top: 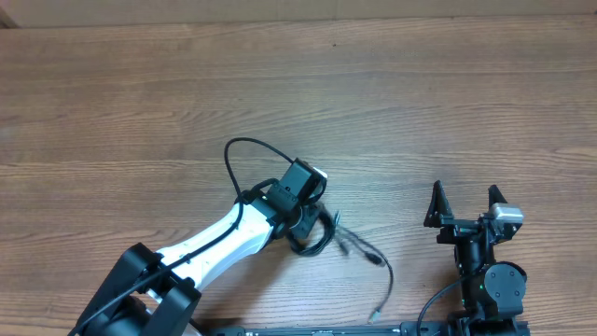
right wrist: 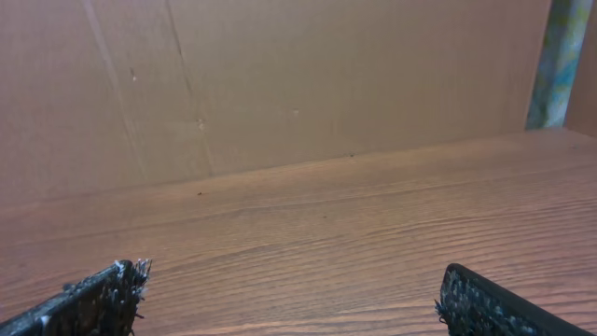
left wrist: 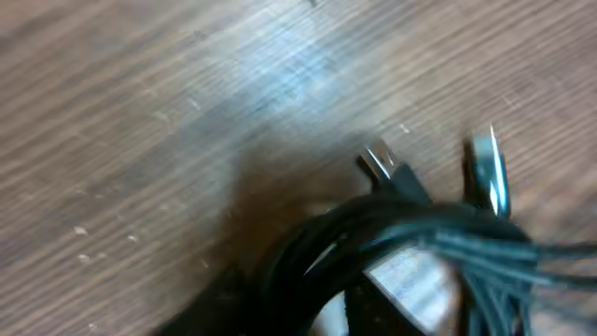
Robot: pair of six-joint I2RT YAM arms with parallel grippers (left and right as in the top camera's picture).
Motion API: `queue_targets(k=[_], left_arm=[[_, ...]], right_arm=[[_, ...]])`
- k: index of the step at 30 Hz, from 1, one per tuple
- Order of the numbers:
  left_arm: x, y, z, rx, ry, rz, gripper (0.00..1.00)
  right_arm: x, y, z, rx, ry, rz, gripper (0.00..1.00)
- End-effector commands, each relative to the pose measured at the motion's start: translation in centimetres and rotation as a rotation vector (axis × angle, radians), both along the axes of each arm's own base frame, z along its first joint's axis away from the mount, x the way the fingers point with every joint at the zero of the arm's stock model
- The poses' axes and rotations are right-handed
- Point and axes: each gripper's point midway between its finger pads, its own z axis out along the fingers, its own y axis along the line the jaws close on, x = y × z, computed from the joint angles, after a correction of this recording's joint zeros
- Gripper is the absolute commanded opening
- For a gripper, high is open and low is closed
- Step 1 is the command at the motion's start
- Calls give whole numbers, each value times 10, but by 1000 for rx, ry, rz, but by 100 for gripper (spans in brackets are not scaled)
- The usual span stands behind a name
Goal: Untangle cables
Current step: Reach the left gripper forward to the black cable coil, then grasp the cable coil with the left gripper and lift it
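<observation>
Cables (top: pixel 366 250) sit just past centre on the overhead view, bunched in a dark knot toward 5 o'clock. One thin strand runs out of the knot and curls down toward 6 o'clock, ending in a small plug (top: pixel 377 314). The left hand (top: pixel 312 222) is right on top of that knot, at the end of a white arm that reaches in low from 7 o'clock and points toward 2 o'clock. How wide it is, I cannot tell, because its fingers are buried in the bundle. Over at 4 o'clock the right hand (top: pixel 464 190) stands spread wide with nothing between its fingers, well apart from the cables and pointing to 12 o'clock.

On the left wrist view it's blurred and very close. The cables (left wrist: pixel 373 233) loop across the frame at 5 o'clock, one metal plug (left wrist: pixel 377 159) pokes up near centre and a second plug (left wrist: pixel 487 168) sits at 3 o'clock, with the wooden surface (left wrist: pixel 140 112) behind them.

On the right wrist view, the right hand (right wrist: pixel 298 308) gapes. One of its fingers (right wrist: pixel 103 301) shows at 8 o'clock and the other at 4 o'clock, with bare surface (right wrist: pixel 373 224) between them and a cardboard wall (right wrist: pixel 326 75) at 12 o'clock.
</observation>
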Motion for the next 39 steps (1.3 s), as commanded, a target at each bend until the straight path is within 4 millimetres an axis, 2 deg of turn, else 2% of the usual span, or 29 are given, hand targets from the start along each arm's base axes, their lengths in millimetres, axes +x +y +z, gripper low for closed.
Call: queue_targets(k=[1, 2, 6, 7, 9, 11, 12, 16, 18, 20, 22, 25, 26, 27, 29, 30, 32, 37, 39], left_arm=[[25, 8, 11, 60, -122, 63, 10], [32, 9, 14, 62, -156, 77, 4], [74, 25, 38, 95, -350, 199, 4], [97, 35, 51, 55, -420, 270, 5], [111, 52, 56, 20, -436, 366, 4], [120, 74, 54, -40, -404, 499, 4], [120, 74, 53, -62, -386, 504, 4], [102, 42, 41, -224, -212, 394, 6], [92, 43, 33, -281, -118, 539, 37], [80, 49, 24, -305, -29, 689, 48], [79, 53, 22, -291, -28, 706, 72], [98, 55, 34, -205, -175, 481, 100], [101, 55, 37, -180, -207, 414, 100], [109, 52, 44, -97, -296, 215, 100], [116, 49, 51, 26, -404, -39, 99], [119, 47, 54, 106, -459, -187, 87], [119, 46, 53, 187, -492, -342, 82], [112, 34, 44, 147, -473, -425, 84], [108, 27, 35, 114, -450, -464, 80]], right_arm=[[0, 2, -2, -4, -2, 9, 100], [0, 2, -2, -4, -2, 9, 100], [0, 2, -2, -4, -2, 9, 100], [0, 2, -2, -4, -2, 9, 100], [0, 2, -2, -4, -2, 9, 100], [0, 2, -2, -4, -2, 9, 100], [0, 2, -2, -4, -2, 9, 100], [0, 2, -2, -4, -2, 9, 100], [0, 2, -2, -4, -2, 9, 100], [0, 2, -2, -4, -2, 9, 100], [0, 2, -2, -4, -2, 9, 100], [0, 2, -2, -4, -2, 9, 100], [0, 2, -2, -4, -2, 9, 100], [0, 2, -2, -4, -2, 9, 100], [0, 2, -2, -4, -2, 9, 100], [0, 2, -2, -4, -2, 9, 100], [0, 2, -2, -4, -2, 9, 100], [0, 2, -2, -4, -2, 9, 100], [0, 2, -2, -4, -2, 9, 100]])
